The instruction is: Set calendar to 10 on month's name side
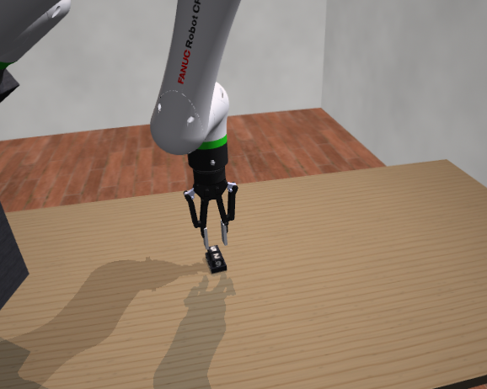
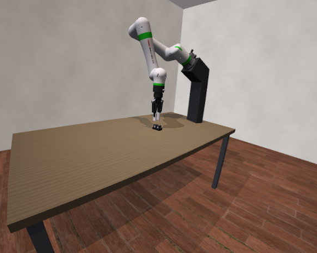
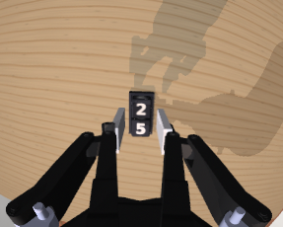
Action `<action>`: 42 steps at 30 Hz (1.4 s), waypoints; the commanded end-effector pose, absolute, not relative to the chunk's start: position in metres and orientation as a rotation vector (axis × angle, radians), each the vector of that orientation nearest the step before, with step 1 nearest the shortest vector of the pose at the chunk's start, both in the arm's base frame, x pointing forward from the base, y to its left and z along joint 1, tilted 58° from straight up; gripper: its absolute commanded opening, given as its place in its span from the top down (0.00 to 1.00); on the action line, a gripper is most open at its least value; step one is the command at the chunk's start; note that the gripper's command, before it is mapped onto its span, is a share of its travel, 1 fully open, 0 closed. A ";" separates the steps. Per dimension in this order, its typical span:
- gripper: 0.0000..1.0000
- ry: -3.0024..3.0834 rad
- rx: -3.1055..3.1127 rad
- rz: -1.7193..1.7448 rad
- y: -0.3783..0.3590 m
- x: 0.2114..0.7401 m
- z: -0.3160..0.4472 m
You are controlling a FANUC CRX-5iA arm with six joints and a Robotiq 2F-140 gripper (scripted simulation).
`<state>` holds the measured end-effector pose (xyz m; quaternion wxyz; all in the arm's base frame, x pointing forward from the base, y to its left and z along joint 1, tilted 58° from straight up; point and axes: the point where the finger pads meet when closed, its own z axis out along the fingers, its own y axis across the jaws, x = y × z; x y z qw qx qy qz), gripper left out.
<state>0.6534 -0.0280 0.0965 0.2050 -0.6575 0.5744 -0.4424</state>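
Hanging from the white arm, the gripper (image 1: 214, 239) points straight down over the calendar (image 1: 216, 258), its fingertips above the cubes and touching nothing. The fingers are drawn in to a narrow gap, partly closed, with nothing held between them; from the wrist view the two pale pads stand on either side of the calendar's near end, though that is only how they line up from above.

The calendar is a small black tray with two cubes side by side in it, resting flat on the table (image 2: 72, 153). It lies well in from the edges, toward the far corner where the dark pedestal (image 2: 198, 93) of the robot stands, and well apart from that pedestal. The upward faces of the cubes read 2 (image 3: 141, 109) and 5 (image 3: 140, 128) in the wrist view. The side carrying the month's name is too small to make out in any view, so the date shown there cannot be read.

Shadows of the arm and gripper fall across the wood just beside the calendar.
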 end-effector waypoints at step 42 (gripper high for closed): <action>0.72 1.601 -1.833 -1.233 -0.036 0.677 0.081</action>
